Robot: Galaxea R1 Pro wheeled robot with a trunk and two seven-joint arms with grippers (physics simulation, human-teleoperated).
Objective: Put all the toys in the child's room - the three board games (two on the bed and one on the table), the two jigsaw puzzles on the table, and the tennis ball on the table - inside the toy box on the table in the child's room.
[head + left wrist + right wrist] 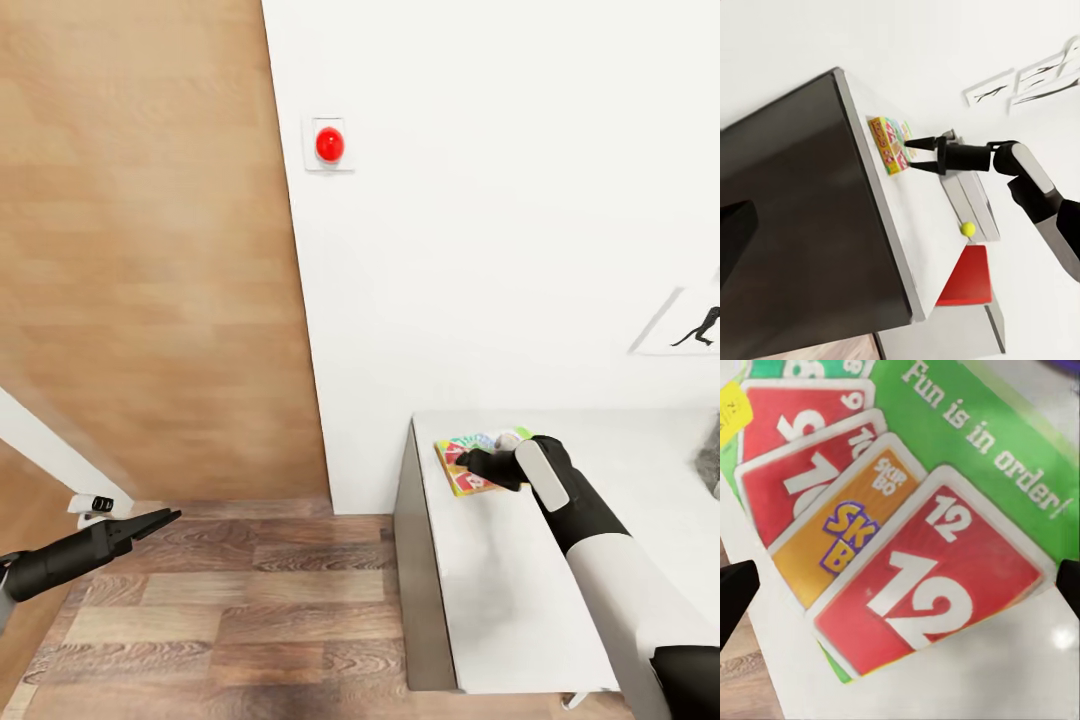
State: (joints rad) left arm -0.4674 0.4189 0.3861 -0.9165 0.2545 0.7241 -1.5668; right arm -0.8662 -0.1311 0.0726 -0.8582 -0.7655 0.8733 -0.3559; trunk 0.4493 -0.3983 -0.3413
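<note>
A board game (pixel 462 478) with green edges, red number cards and big lettering lies flat at the far left corner of the white table (pixel 500 600), close to the wall. My right gripper (pixel 472 462) hangs open just over it, one finger off each side of the box (pixel 907 585). From the left wrist view, the open right gripper (pixel 909 154) points at the game (pixel 889 144). Further along the table (pixel 911 225) are the grey toy box (pixel 971 196) and the tennis ball (pixel 967 229) beside it. My left gripper (pixel 165 518) is open and empty, low over the floor.
A white wall with a red button (pixel 329 144) stands right behind the table. An athlete silhouette picture (pixel 700 330) hangs at right. Wood-plank floor (pixel 230 600) lies left of the table. A red block (pixel 967 277) sits beyond the table's end.
</note>
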